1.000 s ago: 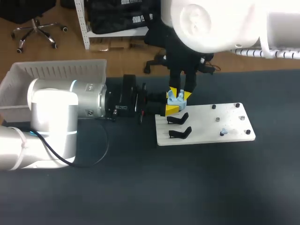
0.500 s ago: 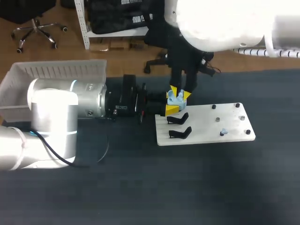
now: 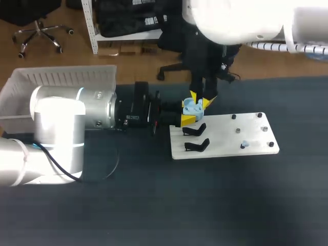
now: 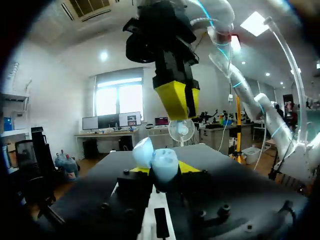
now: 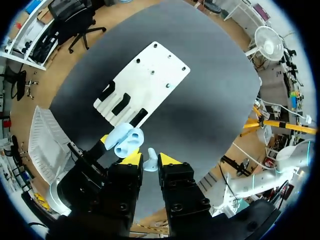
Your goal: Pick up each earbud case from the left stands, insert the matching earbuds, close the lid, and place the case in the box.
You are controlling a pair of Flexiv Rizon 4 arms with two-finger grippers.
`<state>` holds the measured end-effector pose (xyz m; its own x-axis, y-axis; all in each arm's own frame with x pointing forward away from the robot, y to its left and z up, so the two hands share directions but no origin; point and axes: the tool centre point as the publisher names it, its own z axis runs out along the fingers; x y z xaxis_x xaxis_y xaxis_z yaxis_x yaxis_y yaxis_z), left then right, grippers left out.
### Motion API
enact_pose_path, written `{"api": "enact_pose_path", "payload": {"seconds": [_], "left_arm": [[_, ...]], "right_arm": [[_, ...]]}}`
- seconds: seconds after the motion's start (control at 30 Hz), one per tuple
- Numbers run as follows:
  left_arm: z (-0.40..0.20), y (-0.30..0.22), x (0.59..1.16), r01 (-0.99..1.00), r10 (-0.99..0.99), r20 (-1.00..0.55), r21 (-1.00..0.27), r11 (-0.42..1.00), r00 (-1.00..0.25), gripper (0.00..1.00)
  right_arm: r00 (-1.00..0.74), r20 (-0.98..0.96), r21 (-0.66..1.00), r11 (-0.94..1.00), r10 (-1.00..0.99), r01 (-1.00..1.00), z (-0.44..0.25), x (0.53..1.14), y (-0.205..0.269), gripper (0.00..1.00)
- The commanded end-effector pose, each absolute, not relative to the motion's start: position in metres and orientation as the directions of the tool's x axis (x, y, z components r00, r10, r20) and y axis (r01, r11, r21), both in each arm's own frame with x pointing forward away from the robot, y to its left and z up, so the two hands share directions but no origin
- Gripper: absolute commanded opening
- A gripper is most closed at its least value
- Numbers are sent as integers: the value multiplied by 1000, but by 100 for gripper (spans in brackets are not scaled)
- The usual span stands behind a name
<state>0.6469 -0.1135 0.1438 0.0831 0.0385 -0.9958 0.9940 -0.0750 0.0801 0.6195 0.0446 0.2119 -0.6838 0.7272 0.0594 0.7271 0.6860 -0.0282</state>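
Tabletop (image 3: 154, 205): left tool (image 4: 163, 170) grips case (image 4: 156, 159); right tool (image 5: 151, 159), earbud (image 5: 149, 162).

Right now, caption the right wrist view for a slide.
Right gripper holds an earbud above the open case in the left gripper.

Light: even, diffuse, from overhead. Head view: white shell of the right arm (image 3: 241, 20) burnt out to flat glare; grey casing of the left arm (image 3: 97, 115) with a soft highlight along its top; table (image 3: 154, 205) dark and matte, shadows soft; white board (image 3: 230, 146) bright, its black stands (image 3: 196, 145) throwing faint shade. Left wrist view: ceiling panel (image 4: 254, 23) and window (image 4: 119, 100) flare white; earbud case (image 4: 159, 162) lit from above, the surface beneath it in deep shadow. Right wrist view: table with a patchy grey sheen; earbud (image 5: 150, 164) pinched in the right gripper (image 5: 150, 157) catches the light.
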Motion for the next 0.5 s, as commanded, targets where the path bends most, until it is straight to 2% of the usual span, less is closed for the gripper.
{"api": "enact_pose_path", "payload": {"seconds": [0.03,0.5], "left_arm": [[144,-113,647,994,38,-996,80,-75,83,0],[144,-113,647,994,38,-996,80,-75,83,0]], "right_arm": [[-679,60,-46,682,731,730,213,627,49,0],[-706,13,-75,704,708,706,204,634,55,0]]}}
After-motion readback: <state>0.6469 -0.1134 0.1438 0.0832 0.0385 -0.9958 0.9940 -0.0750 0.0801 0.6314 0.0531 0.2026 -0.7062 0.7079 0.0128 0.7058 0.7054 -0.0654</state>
